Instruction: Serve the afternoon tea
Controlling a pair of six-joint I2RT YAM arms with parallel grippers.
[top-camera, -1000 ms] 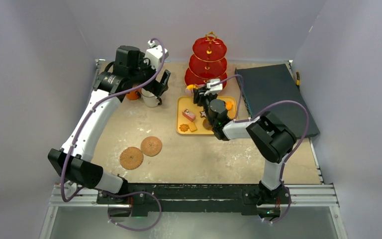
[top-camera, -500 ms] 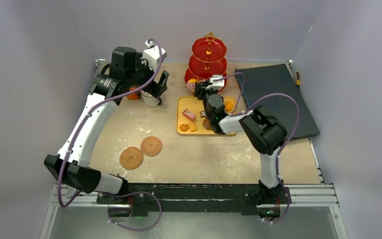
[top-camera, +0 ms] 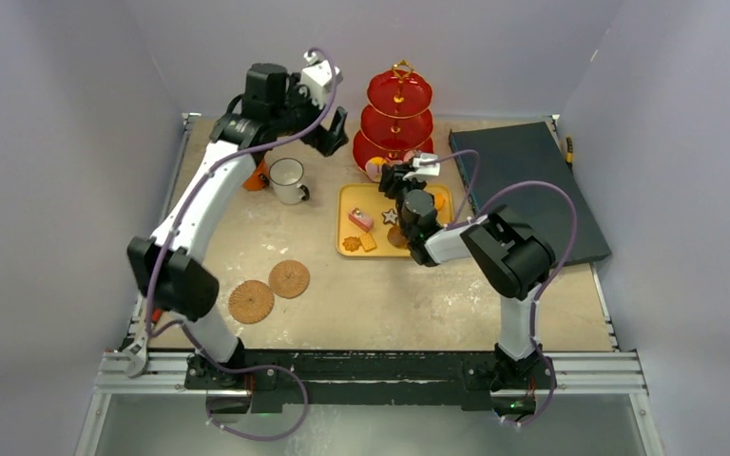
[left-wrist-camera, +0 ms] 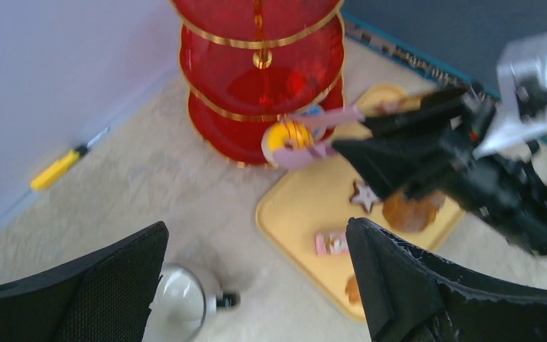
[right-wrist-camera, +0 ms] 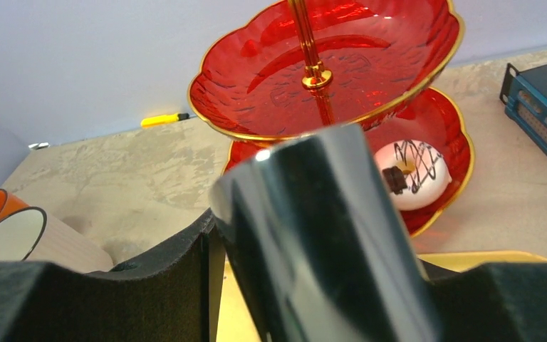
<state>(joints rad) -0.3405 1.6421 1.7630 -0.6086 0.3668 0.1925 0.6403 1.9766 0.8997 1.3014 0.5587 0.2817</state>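
L fingers (left-wrist-camera: 78, 299) off mug (top-camera: 286, 178); donut (left-wrist-camera: 288, 139) behind tongs (right-wrist-camera: 313, 235)

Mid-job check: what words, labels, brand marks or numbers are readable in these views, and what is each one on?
No text can be read in any view.
Red stand, white mug, yellow tray, metal tongs: no print shows.
Dotted strip along the edge of the dark box: too blurred to tell whether it is print.
Left arm and right arm: any marks are too small to read.
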